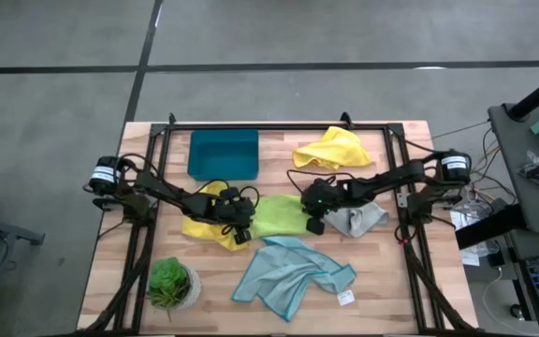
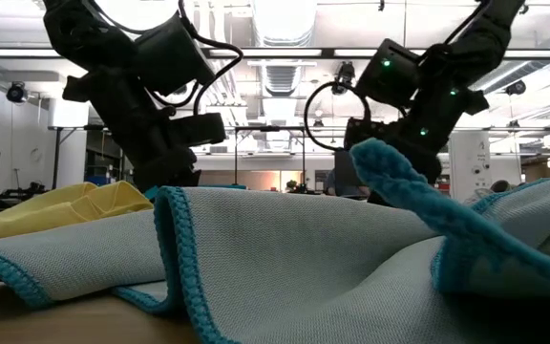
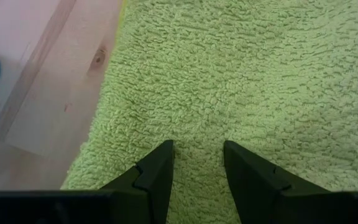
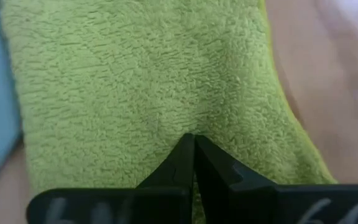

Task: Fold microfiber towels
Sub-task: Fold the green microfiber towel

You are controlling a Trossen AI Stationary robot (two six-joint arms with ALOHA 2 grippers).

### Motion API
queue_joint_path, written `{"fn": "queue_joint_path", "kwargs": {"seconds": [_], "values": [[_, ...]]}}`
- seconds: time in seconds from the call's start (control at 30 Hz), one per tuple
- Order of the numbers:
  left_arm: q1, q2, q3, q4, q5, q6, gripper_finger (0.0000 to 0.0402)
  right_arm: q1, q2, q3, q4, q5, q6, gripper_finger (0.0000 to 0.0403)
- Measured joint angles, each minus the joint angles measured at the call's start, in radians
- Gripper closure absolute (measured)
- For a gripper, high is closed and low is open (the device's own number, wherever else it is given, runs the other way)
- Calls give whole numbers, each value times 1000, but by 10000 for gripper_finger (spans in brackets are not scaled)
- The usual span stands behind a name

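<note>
Towel in hand: your lime green towel (image 1: pixel 277 215) lies flat mid-table, just below the teal tray (image 1: pixel 223 154).
Left gripper (image 1: pixel 240 223): at the lime towel's left edge, jaws narrowly apart over the pile, holding nothing you can see.
Right gripper (image 1: pixel 313 220): at its right edge, jaws shut, tips on the cloth.
Left to do: the light blue towel (image 1: pixel 293 271), grey towel (image 1: pixel 358 220) and both yellow towels (image 1: pixel 333 148) lie rumpled around it; judged early.
Writing: none readable; a small white tag (image 1: pixel 346 298) beside the blue towel is too small.
</note>
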Motion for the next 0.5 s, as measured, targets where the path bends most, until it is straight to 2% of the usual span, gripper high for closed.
{"fn": "queue_joint_path", "kwargs": {"seconds": [0.3,0.5], "values": [[10,-2,-2,-27,-128,-2,272,-95,13,55,-44,21,-166,394],[21,-22,-4,-38,-133,-1,272,-135,-4,95,-148,15,-198,394]]}}
